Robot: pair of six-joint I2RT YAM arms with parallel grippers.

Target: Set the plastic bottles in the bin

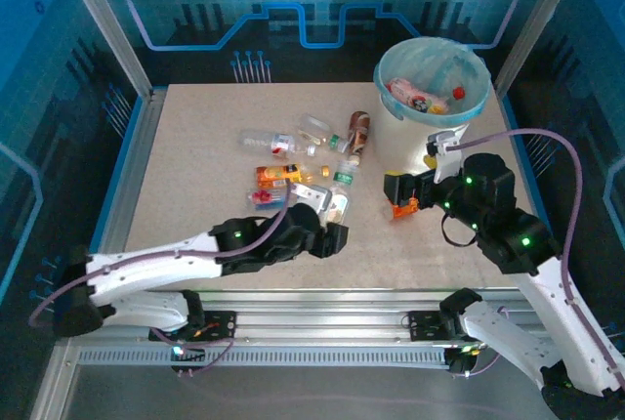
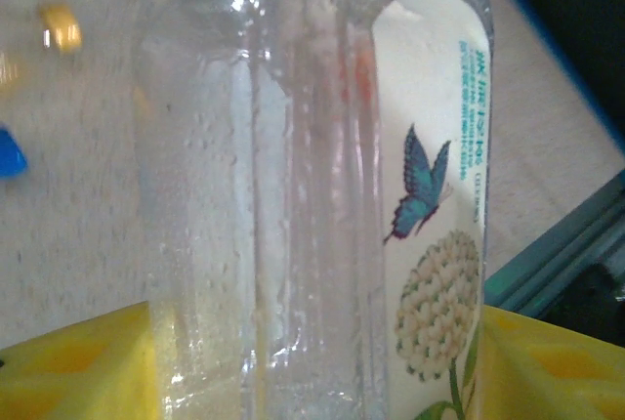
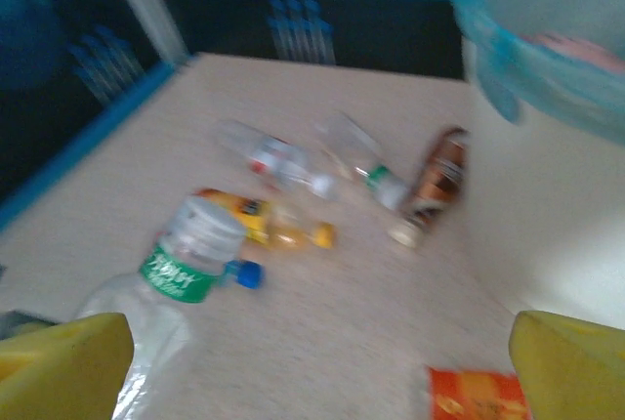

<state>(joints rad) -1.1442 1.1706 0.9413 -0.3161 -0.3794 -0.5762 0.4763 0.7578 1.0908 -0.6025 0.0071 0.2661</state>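
Observation:
In the left wrist view a clear plastic bottle with a white butterfly-and-flower label stands between my yellow fingers, which press on both its sides. From above, my left gripper is shut on this bottle at the near edge of the pile. Several more bottles lie on the table: a brown one, an orange one, a clear red-labelled one. The white bin with its blue liner holds a few bottles. My right gripper hangs open and empty in front of the bin.
An orange-labelled bottle lies on the table under the right gripper. A green-labelled bottle lies close to its left finger. The bin wall rises on the right. Metal rails edge the table.

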